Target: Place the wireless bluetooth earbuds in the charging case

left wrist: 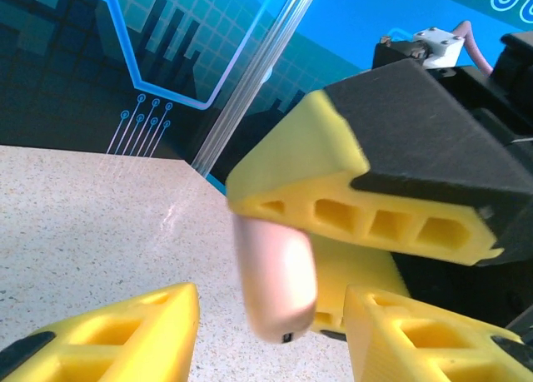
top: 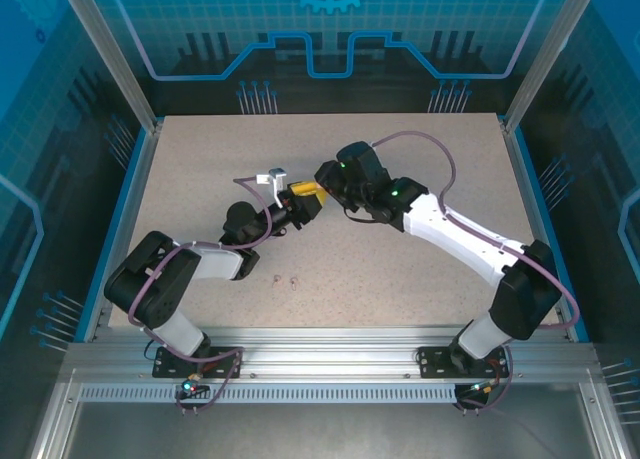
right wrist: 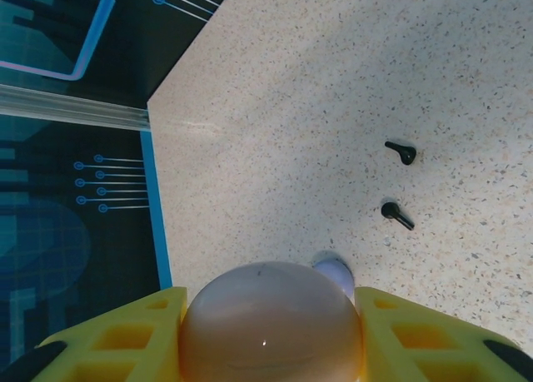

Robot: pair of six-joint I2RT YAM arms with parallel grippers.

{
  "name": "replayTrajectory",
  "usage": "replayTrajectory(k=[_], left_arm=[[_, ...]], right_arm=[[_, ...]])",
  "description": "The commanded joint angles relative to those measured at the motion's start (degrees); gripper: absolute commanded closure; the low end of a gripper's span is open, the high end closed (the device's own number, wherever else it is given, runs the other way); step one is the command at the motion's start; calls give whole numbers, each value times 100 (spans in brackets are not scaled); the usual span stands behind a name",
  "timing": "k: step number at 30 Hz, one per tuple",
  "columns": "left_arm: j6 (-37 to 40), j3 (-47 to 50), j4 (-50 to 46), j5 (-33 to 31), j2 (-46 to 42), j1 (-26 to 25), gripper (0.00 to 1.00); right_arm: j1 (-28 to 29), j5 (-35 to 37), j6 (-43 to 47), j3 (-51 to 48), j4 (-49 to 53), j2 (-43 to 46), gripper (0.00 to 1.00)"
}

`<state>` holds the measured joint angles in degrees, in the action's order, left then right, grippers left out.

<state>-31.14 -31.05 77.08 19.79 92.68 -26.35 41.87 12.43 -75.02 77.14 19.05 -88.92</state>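
My right gripper [right wrist: 271,315] is shut on a pale pink round charging case [right wrist: 271,328], gripped across its width and held above the table. From the left wrist view the same case [left wrist: 275,274] hangs edge-on under a right finger [left wrist: 358,215]. My left gripper [left wrist: 271,315] stands open around it, with a gap on each side. Both grippers meet mid-table, right [top: 310,191] and left [top: 298,211]. Two black earbuds [right wrist: 401,152] [right wrist: 396,215] lie on the table beyond the case. A small lavender rounded thing [right wrist: 337,274] peeks out behind the case; I cannot tell what it is.
The speckled table [top: 420,149] is fenced by a blue rim [right wrist: 155,207] and dark-blue patterned walls with metal posts [top: 105,49]. The arms' bases stand at the near edge on an aluminium rail [top: 330,364].
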Motion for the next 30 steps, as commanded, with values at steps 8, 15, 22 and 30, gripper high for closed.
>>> replayTrajectory(k=[8,15,22,30], left_arm=[[4,-281,306,338,-31,46,56],[-44,-347,308,366,-62,42,62],[-94,-413,308,394,-29,41,73],[-200,-507,309,468,-30,33,75]], right_arm=[[49,-116,-88,-86,-304,192,67],[72,-174,-101,-55,-358,128,68],[72,-208,-121,-89,-410,130,68],[60,-319,-209,-138,-546,91,68]])
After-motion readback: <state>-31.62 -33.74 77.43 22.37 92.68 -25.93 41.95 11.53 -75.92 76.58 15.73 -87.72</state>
